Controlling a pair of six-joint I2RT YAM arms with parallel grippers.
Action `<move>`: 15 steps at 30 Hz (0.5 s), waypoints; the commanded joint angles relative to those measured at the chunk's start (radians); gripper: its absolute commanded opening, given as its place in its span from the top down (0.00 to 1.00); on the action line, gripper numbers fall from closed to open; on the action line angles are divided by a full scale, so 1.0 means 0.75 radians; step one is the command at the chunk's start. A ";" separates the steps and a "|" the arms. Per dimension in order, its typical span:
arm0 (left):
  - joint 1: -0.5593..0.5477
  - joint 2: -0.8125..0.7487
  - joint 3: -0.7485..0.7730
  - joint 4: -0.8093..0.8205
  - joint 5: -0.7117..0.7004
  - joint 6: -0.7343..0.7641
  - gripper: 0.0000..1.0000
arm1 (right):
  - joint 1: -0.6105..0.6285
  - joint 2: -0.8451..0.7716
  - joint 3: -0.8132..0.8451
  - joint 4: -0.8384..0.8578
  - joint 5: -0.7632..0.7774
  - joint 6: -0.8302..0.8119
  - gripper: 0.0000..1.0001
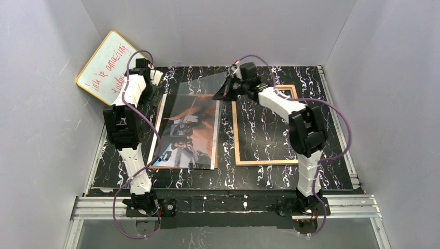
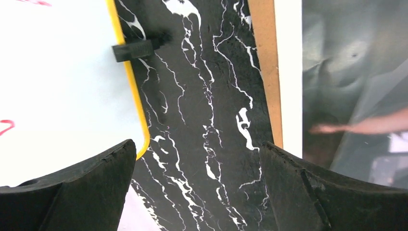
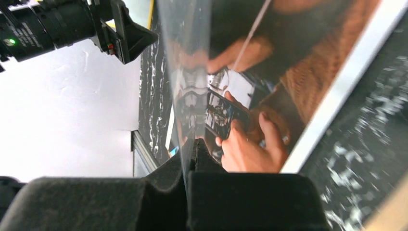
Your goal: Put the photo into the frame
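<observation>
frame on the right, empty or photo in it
Empty: only black marbled table shows inside the thin tan rectangular frame; the dark print lies beside it.

Left gripper [image 2: 197,149] wide apart, right gripper [image 3: 191,153] tight together, both far forward

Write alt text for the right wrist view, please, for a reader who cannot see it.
The right gripper is shut on the edge of a thin clear sheet, seen edge-on. Beneath lies the photo, white-bordered, showing hands with a phone, on the black marbled table.
</observation>
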 commanded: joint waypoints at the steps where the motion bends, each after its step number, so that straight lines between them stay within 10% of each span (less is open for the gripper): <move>1: -0.034 -0.134 0.125 -0.239 0.099 0.005 0.02 | -0.174 -0.259 0.007 -0.268 -0.085 -0.144 0.99; 15: -0.499 -0.280 -0.341 -0.057 0.004 -0.032 0.02 | -0.608 -0.437 -0.355 -0.794 0.353 -0.557 0.99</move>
